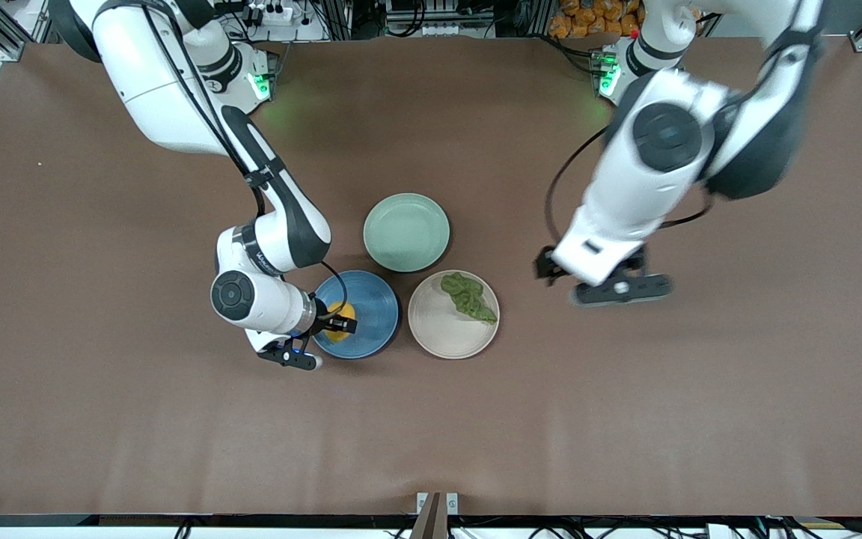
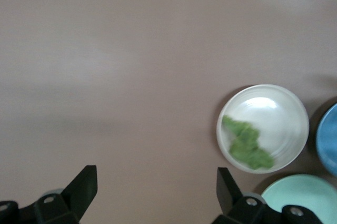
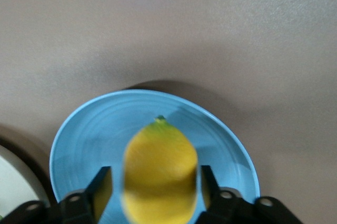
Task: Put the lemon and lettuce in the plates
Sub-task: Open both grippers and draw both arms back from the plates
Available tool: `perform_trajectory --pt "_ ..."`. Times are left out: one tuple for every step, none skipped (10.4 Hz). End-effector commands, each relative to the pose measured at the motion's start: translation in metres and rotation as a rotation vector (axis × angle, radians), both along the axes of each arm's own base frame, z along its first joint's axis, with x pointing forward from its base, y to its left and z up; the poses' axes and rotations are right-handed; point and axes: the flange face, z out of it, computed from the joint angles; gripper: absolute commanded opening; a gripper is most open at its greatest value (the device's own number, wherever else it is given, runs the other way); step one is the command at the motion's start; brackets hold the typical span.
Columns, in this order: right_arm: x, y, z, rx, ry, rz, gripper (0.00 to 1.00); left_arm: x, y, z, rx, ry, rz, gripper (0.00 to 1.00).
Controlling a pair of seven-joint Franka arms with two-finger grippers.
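1. The lemon (image 3: 160,175) is being let go by the right gripper (image 1: 335,323) over the blue plate (image 1: 371,299).
2. The lettuce (image 1: 468,297) lies in the beige plate (image 1: 446,329).
3. The left gripper (image 2: 152,192), fingers released and empty, hangs over bare counter (image 1: 700,389).

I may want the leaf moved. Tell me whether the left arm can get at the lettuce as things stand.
Probably yes. The lettuce lies uncovered in the beige-white plate, and the left gripper hangs open over bare table toward its own end, nothing between. The right gripper is over the blue plate, letting go of the lemon.
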Motion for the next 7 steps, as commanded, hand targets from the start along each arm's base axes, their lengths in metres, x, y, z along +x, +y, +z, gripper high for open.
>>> perform_trajectory --pt "0.009 -0.009 0.045 0.025 -0.01 -0.021 1.0 -0.035 0.03 0.055 0.018 0.022 -0.014 1.0" --pt "0.015 -0.024 0.079 0.024 -0.022 -0.022 1.0 -0.04 0.049 0.07 0.028 0.028 -0.016 1.0" --pt "0.016 -0.04 0.113 0.021 -0.023 -0.026 1.0 -0.041 0.072 0.084 0.034 0.026 -0.047 1.0" --pt "0.015 -0.059 0.144 -0.008 -0.035 0.003 1.0 -0.041 0.093 0.096 0.035 0.016 -0.068 1.0" --pt "0.011 -0.08 0.171 -0.049 -0.039 0.057 1.0 -0.042 0.108 0.106 0.023 0.012 -0.078 1.0" --pt "0.006 -0.107 0.201 -0.068 -0.034 0.091 1.0 -0.039 0.132 0.11 0.009 0.017 -0.087 1.0" --pt "-0.001 -0.132 0.231 -0.072 -0.03 0.133 1.0 -0.039 0.147 0.118 -0.009 0.009 -0.103 1.0"
